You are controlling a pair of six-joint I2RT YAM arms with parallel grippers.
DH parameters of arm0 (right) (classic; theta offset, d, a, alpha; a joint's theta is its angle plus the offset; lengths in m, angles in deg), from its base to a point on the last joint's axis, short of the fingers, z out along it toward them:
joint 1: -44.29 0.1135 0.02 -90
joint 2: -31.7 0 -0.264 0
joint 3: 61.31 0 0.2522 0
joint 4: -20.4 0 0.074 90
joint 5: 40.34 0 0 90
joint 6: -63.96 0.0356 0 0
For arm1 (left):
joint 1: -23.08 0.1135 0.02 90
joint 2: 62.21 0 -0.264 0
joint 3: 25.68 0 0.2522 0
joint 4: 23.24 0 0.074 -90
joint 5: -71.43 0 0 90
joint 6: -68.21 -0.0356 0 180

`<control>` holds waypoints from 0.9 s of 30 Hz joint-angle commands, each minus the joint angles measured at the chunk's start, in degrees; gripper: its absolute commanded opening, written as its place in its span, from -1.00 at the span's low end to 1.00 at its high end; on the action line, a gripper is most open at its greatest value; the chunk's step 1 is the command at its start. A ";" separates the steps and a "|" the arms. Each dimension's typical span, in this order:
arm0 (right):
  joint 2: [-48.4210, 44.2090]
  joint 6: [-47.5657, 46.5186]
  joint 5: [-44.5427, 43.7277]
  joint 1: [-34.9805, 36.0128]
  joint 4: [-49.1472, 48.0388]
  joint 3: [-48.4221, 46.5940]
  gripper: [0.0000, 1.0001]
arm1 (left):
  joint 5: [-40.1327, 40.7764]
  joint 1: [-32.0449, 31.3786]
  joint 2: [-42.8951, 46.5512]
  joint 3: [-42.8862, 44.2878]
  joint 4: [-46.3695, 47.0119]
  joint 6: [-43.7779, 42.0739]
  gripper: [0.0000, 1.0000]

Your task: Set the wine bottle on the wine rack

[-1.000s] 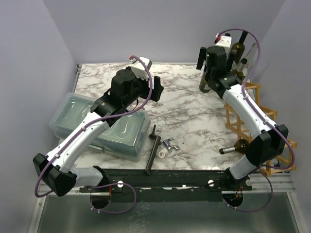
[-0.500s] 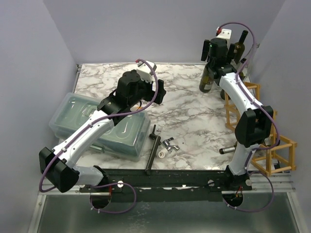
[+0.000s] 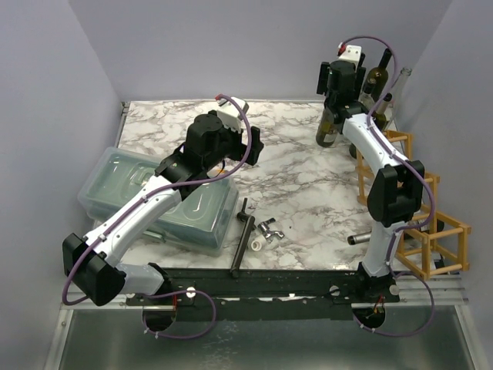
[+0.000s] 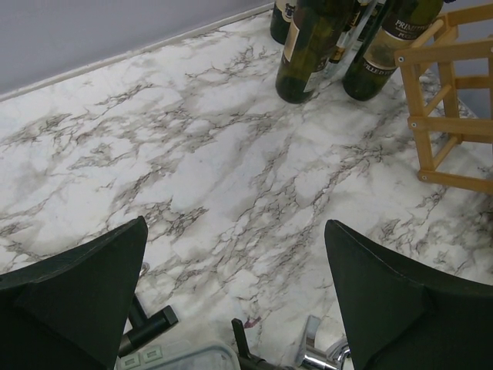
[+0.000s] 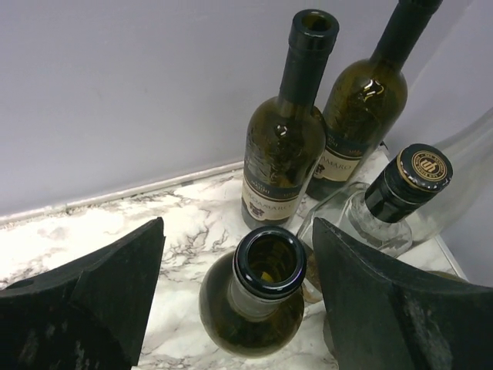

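Several wine bottles stand at the table's far right corner. My right gripper (image 3: 331, 106) hangs open over them. In the right wrist view its jaws (image 5: 239, 225) straddle the open mouth of a dark green wine bottle (image 5: 268, 266), not touching it. That bottle also shows in the top view (image 3: 327, 129). The wooden wine rack (image 3: 400, 136) stands along the right edge, just right of the bottles, and also shows in the left wrist view (image 4: 454, 127). My left gripper (image 3: 250, 142) is open and empty above the marble mid-table (image 4: 235, 223).
Behind the green bottle stand two more dark bottles (image 5: 286, 154) (image 5: 360, 104) and a clear bottle with a black cap (image 5: 410, 179). A bottle neck (image 3: 359, 239) pokes from the rack's near cells. A clear lidded bin (image 3: 166, 202) lies left; a black bar (image 3: 242, 235) and a metal fitting (image 3: 268, 229) lie near the front.
My right arm has stretched back and come down a little, bringing its open gripper above the standing bottles. My left gripper has barely moved.
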 commanded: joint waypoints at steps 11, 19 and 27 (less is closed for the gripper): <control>4.47 3.37 5.73 -2.92 -3.93 -0.81 0.47 | -0.81 -0.31 -1.58 -0.29 1.76 1.64 0.97; 6.07 2.07 6.99 -2.93 -3.17 -1.59 -0.49 | 0.16 -0.34 -1.02 -0.47 1.65 1.28 0.97; -3.94 -5.45 15.44 -0.51 -2.18 4.90 -0.99 | 1.43 -0.32 -0.66 -0.20 1.16 1.35 0.97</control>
